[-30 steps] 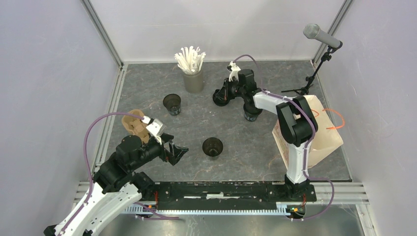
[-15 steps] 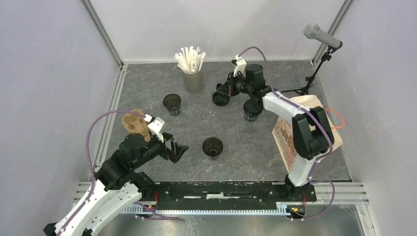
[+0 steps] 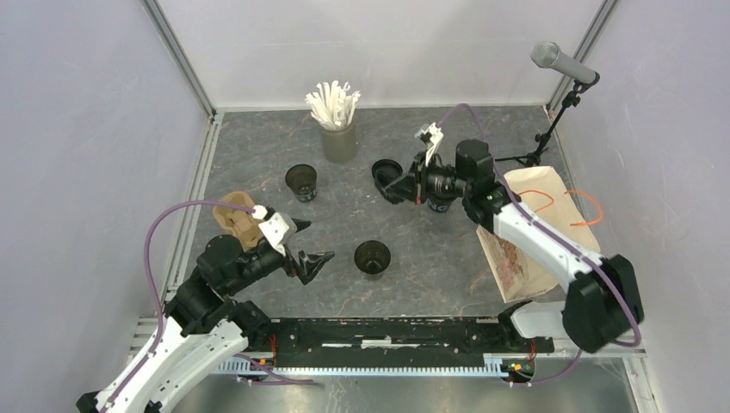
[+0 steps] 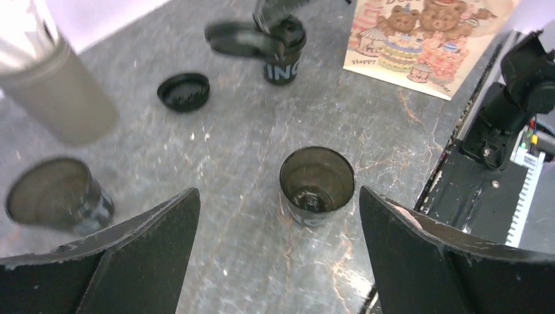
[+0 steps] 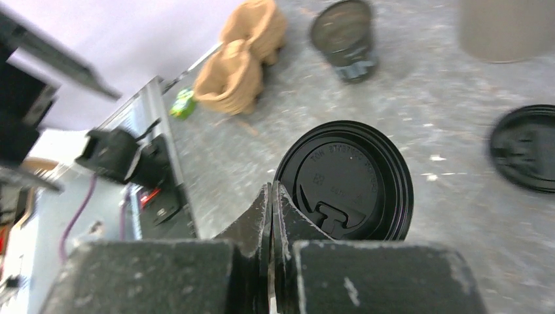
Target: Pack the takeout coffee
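Now the right arm has swung away from the far lid spot, elbow out in front of the paper bag [image 3: 534,245]. The right gripper [image 5: 270,196] comes back pinched tight on the rim of one black lid [image 5: 343,180], held clear of the table. A second lid [image 4: 184,91] lies flat where the pickup happened. Judgement: lid pick done, capping a cup is next. The left gripper [image 4: 277,193] has barely shifted; jaws spread wide, nothing in them, hovering toward the near open cup [image 4: 317,178]. That cup stands upright, unlidded, and looks empty. The second open cup [image 3: 301,181] is farther back on the left, also unlidded. A third cup [image 4: 285,55] sits just under the right wrist; cannot tell if it is capped. The grey holder [image 3: 338,142] is full of white straws. The pulp carriers [image 3: 237,219] hold no cups. Bag contents are not visible.
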